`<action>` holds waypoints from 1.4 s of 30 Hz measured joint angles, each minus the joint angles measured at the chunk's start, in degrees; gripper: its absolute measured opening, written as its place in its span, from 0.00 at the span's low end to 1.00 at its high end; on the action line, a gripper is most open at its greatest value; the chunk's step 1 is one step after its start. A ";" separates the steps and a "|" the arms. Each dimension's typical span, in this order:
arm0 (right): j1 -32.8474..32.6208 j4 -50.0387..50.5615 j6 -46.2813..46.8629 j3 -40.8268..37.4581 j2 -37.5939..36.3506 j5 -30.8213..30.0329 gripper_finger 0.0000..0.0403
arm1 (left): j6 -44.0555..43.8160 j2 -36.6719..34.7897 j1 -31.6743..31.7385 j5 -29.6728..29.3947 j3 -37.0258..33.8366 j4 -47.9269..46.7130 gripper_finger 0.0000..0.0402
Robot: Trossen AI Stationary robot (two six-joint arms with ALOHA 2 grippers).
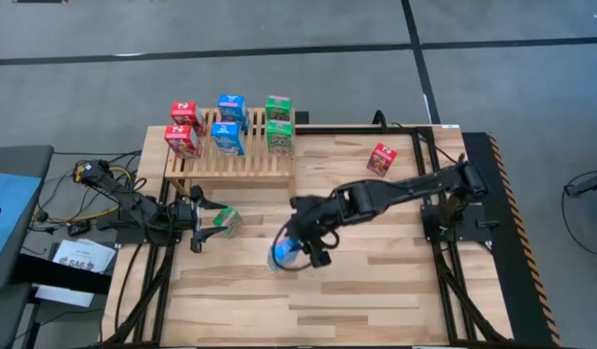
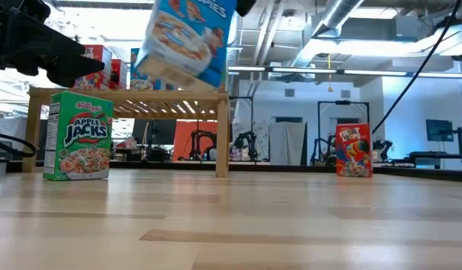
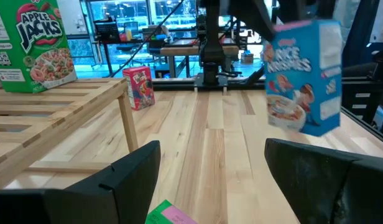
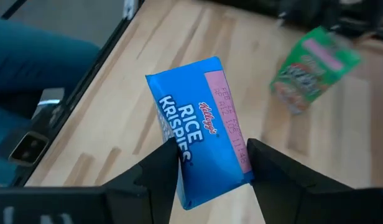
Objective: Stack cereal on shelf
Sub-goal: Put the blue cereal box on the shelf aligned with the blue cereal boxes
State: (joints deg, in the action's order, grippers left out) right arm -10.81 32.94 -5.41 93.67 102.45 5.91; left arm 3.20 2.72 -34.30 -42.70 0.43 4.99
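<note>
We judge the step in hand to be carrying: the right gripper is clamped on a blue cereal box, lifted clear of the table near its middle. The left gripper sits at the table's left side, fingers spread and holding nothing, just beside a green cereal box that stands on the planks.

The shelf at the far left of the table carries six boxes: two red, two blue, two green. A red cereal box stands alone near the far right edge.

Next move, in our judgement: swing the blue box toward the shelf, level it, and set it with the other blues without knocking the row already there. The box hangs tilted in the grip, so it needs righting before release.

View differences:
- High view gives the layout and the shelf count, but not how far the blue box is off the table
- Low view shows the blue box clearly in the air, and the green box upright in front of the shelf
- Right wrist view shows the fingers pressing the box's sides near one end
- Left wrist view shows the left fingers apart with the green box's top between them, untouched as far as we can tell
</note>
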 joint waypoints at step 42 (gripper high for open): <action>22.65 -7.76 1.25 12.53 -0.02 -7.82 0.51 | 0.00 0.00 0.00 0.02 0.02 0.00 0.70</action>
State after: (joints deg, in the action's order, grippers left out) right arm 11.84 25.18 -4.16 106.21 102.43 -1.90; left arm 3.21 2.72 -34.30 -42.68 0.44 4.99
